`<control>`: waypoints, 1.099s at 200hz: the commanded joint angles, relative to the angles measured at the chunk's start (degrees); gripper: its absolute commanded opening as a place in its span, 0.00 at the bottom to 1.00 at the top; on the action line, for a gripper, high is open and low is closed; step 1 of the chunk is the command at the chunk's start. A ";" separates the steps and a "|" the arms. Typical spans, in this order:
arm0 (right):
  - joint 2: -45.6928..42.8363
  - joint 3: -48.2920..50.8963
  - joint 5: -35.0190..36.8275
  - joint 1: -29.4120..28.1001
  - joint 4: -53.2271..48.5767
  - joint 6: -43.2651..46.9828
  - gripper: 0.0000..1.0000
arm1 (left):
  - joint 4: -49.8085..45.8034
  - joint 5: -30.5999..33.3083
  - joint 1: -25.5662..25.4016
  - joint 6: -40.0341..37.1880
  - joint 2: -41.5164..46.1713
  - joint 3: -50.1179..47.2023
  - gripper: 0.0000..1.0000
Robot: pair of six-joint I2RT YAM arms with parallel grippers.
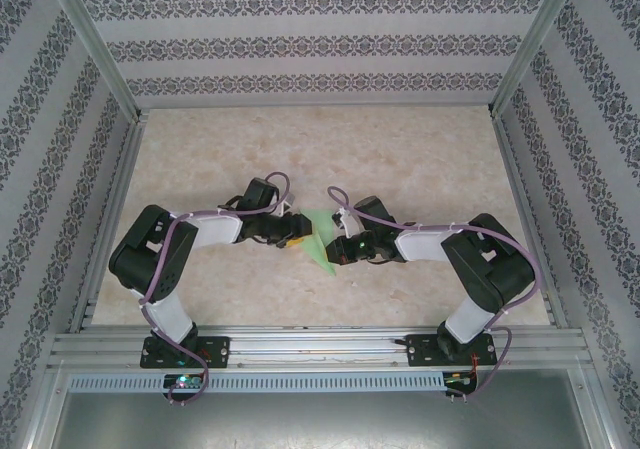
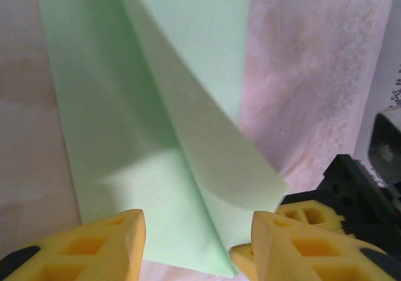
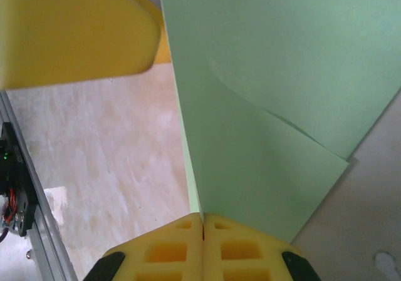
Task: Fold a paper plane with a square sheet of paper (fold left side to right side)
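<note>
1 tabletop (image 1: 400,149): beige, marbled, flat. 1 sheet of paper (image 1: 322,237): thin, light green, creased, one flap raised, at tabletop centre between 2 pincers. Right pincer (image 3: 202,228) clenched on the sheet's edge. Left pincer (image 2: 197,231) released, its yellow cut-out fingers (image 2: 94,243) straddling a corner.

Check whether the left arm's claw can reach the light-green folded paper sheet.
Probably yes: the left claw stands open with the light-green folded paper sheet between its jaws, nothing in the way; the right claw, shut on the sheet's edge, sits aside.
</note>
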State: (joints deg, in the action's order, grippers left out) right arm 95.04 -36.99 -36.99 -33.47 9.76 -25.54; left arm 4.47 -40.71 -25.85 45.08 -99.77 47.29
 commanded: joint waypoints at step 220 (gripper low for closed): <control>3.00 -0.62 -2.65 0.81 2.57 -0.49 0.13 | -5.49 4.26 -0.76 -1.67 -9.17 7.44 0.38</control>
State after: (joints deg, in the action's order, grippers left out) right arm 97.36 -36.99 -38.46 -33.10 10.96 -25.58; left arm 2.50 -39.57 -25.89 45.28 -106.87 53.84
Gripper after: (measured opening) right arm 0.098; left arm 0.381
